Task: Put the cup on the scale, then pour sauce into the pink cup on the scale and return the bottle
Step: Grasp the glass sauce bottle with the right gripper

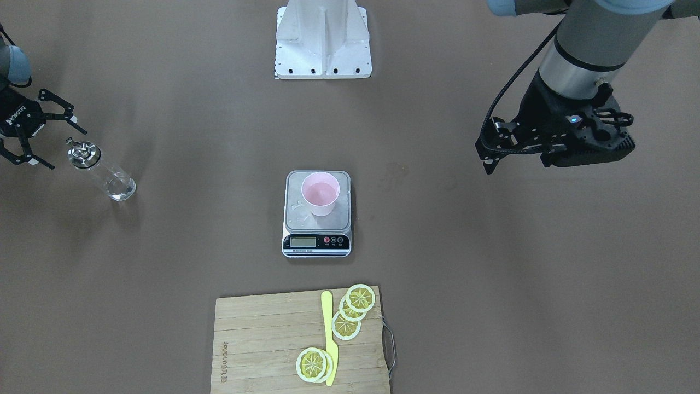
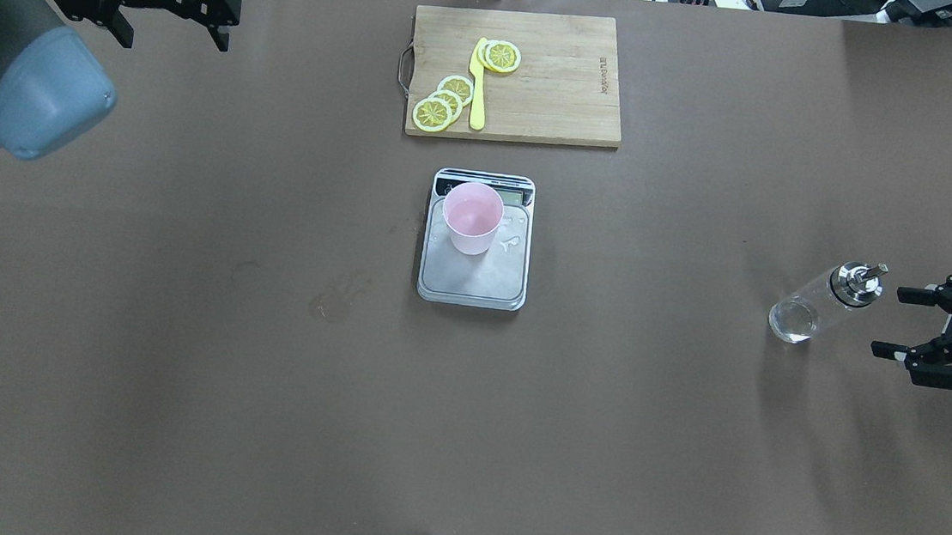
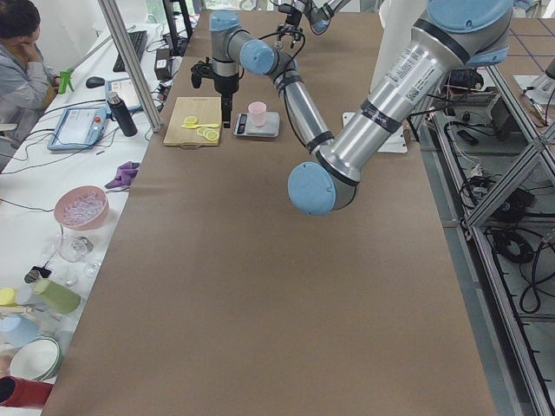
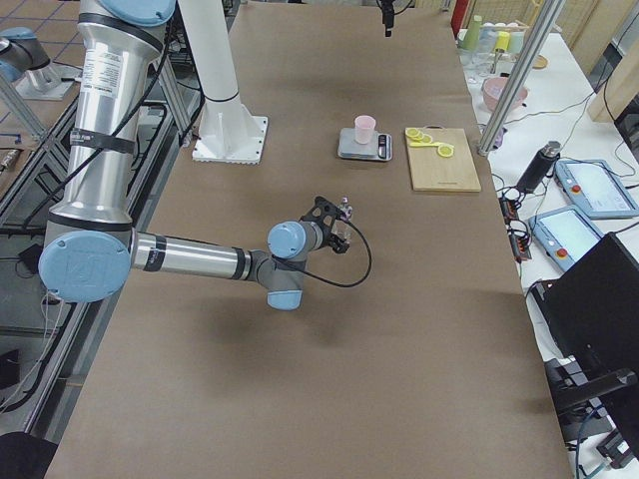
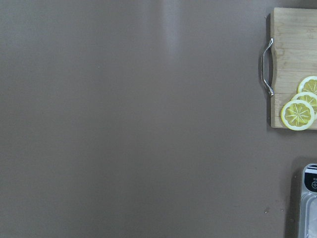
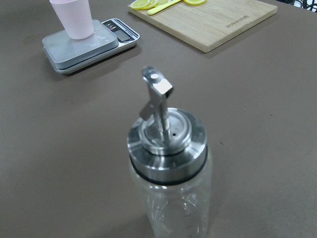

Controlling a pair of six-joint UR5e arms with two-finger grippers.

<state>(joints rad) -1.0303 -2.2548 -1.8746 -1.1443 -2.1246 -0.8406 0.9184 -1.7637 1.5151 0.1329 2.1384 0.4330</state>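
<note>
The pink cup (image 2: 472, 215) stands upright on the silver scale (image 2: 475, 283) at mid-table, with a few clear drops on the platform beside it. The clear glass bottle (image 2: 817, 306) with its metal pourer cap stands upright on the table at the right, with a little clear sauce at its bottom. My right gripper (image 2: 887, 321) is open and empty, just right of the bottle's cap and not touching it. The right wrist view looks down on the cap (image 6: 167, 141), with the cup (image 6: 73, 17) and scale (image 6: 84, 47) behind. My left gripper (image 2: 174, 40) is open and empty, high over the far left.
A wooden cutting board (image 2: 562, 77) with lemon slices (image 2: 443, 101) and a yellow knife (image 2: 478, 87) lies beyond the scale. A faint wet stain (image 2: 335, 303) marks the table left of the scale. The robot's base plate (image 1: 322, 54) is at the near edge.
</note>
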